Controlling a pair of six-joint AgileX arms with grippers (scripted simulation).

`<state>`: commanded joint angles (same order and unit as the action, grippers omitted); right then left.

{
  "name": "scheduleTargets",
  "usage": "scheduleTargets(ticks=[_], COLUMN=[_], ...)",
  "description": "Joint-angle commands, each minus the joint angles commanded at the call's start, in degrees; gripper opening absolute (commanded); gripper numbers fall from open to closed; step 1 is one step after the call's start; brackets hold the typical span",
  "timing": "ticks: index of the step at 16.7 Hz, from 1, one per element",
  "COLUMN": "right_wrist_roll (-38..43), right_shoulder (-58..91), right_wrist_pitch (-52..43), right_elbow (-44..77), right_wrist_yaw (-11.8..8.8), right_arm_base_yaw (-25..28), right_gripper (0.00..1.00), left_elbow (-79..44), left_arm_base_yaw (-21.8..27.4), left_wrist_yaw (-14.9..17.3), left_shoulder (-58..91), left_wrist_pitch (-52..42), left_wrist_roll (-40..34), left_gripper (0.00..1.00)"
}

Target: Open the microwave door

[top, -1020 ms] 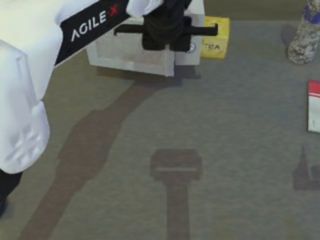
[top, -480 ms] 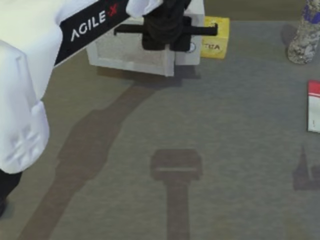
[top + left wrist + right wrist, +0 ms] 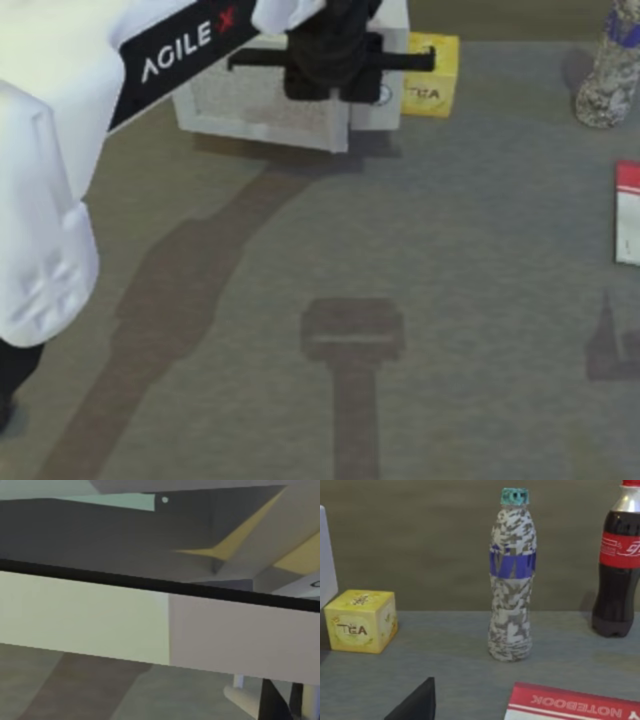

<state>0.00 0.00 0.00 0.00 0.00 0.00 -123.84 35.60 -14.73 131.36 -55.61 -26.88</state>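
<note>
Counter (image 3: 450, 300): grey surface carrying all items.

Left arm (image 3: 60, 150): white, lettered AGILEX, reaching across from the top view's left to the microwave at the far edge.

Microwave (image 3: 395, 30): white box directly beneath the left gripper; silver knob glimpsed just below the gripper.

Door (image 3: 260, 110): white panel with grey speckled window, set at the microwave's front, below and left of the gripper; whether it is ajar cannot be told.

Left gripper (image 3: 330, 60): black, over the microwave's top front edge; finger opening and any hold cannot be told.

Bottle (image 3: 512, 580): speckled, blue band, teal cap, well right of the gripper.

Cola bottle (image 3: 620, 560): dark, red label, right of the speckled one.

Notebook (image 3: 628, 212): red and white, near the counter's right edge.

Tea box (image 3: 432, 75): yellow, just right of the gripper, beside the microwave.

Right gripper: not seen clearly.
</note>
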Motion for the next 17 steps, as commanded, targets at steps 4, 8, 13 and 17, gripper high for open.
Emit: scheduleTargets(ticks=[4, 8, 13, 17], right_wrist_roll=[0.0, 0.0, 0.0, 0.0], right_shoulder=[0.0, 0.0, 0.0, 0.0], right_wrist_pitch=[0.0, 0.0, 0.0, 0.0], right_elbow=[0.0, 0.0, 0.0, 0.0], right_wrist_yaw=[0.0, 0.0, 0.0, 0.0], right_arm_base_yaw=[0.0, 0.0, 0.0, 0.0], right_gripper=[1.00, 1.00, 1.00, 1.00], left_elbow=[0.9, 7.1, 10.4, 10.4], left_arm_base_yaw=[0.3, -0.3, -0.6, -0.6], left_wrist_yaw=[0.5, 1.8, 2.7, 2.7], left_shoulder=[-0.7, -4.6, -6.2, -6.2], left_wrist_pitch=[0.7, 4.0, 5.4, 5.4], left_wrist_roll=[0.4, 3.8, 5.5, 5.5], left_gripper=[0.00, 0.00, 0.00, 0.00])
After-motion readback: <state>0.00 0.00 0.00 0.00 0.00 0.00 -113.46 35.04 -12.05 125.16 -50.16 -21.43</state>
